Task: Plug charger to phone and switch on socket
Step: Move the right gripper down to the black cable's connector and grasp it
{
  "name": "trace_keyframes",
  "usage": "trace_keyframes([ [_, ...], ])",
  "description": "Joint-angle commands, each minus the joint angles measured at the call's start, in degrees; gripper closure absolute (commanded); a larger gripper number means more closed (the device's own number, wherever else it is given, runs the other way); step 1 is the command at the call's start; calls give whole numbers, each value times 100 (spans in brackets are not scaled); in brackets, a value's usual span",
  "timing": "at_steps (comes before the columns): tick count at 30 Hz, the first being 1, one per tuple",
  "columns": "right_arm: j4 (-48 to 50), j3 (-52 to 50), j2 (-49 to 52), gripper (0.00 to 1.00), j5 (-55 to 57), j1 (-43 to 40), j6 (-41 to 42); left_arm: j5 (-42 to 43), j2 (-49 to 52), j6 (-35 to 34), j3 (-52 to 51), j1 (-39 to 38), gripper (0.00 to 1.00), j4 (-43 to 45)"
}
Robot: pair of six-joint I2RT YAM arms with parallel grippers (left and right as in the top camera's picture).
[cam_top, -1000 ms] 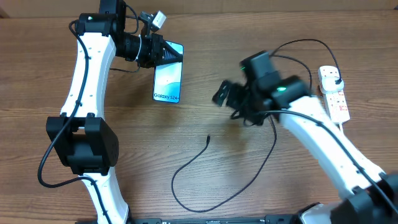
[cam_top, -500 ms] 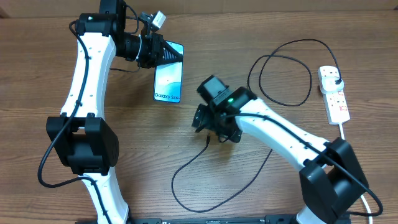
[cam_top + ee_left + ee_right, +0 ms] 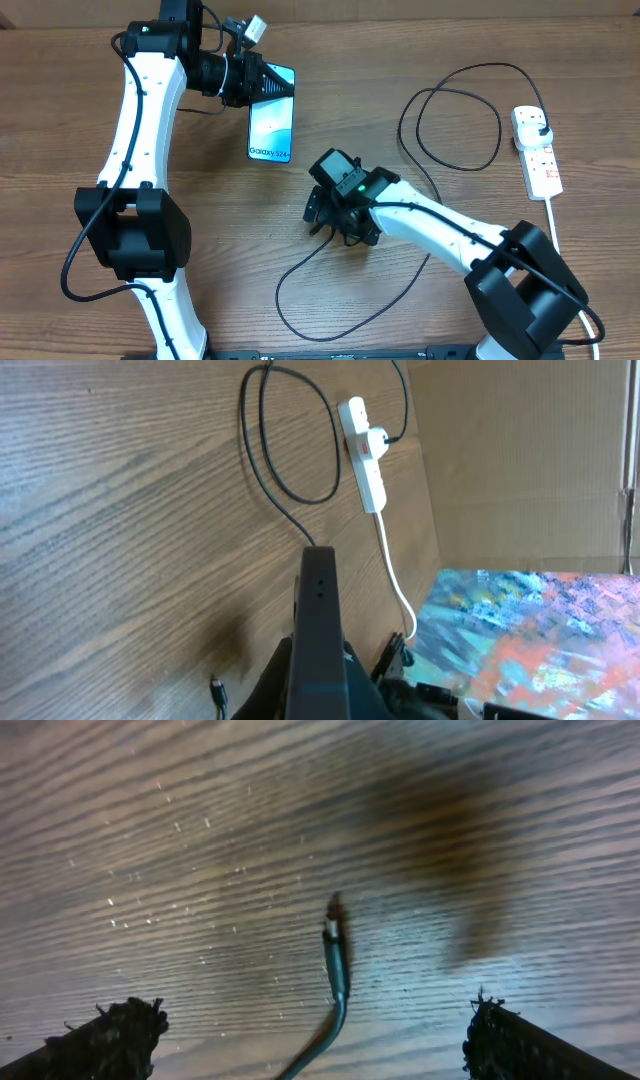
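Spread wide, my right end effector (image 3: 315,1035) hovers low over the charger (image 3: 338,970) tip lying on the worktop (image 3: 400,40), straddling it for a pinch. My left end effector (image 3: 270,88) clamps the phone (image 3: 272,130) by its top end, probably to steady it for plugging.

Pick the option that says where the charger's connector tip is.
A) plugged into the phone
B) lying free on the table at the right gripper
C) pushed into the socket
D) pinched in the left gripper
B: the right wrist view shows the connector tip lying on the table, touched by neither finger of the open right gripper.
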Motion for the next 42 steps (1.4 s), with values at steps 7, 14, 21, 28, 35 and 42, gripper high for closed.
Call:
trace_keyframes([
  [7,289,-341,26,0,455,363,66,236,-87,-142,70,26,96,153],
  [14,304,-341,146,20,498,398,24,238,-87,-151,70,13,96,234],
  [21,474,-339,306,40,380,393,24,240,-87,-188,70,-9,96,232],
  [28,501,-341,306,63,415,393,24,240,-87,-186,70,-9,96,262],
  [35,566,-341,339,77,448,393,31,238,-87,-186,70,-7,96,275],
  [42,597,-341,339,77,546,380,48,238,-87,-186,70,-9,96,278],
])
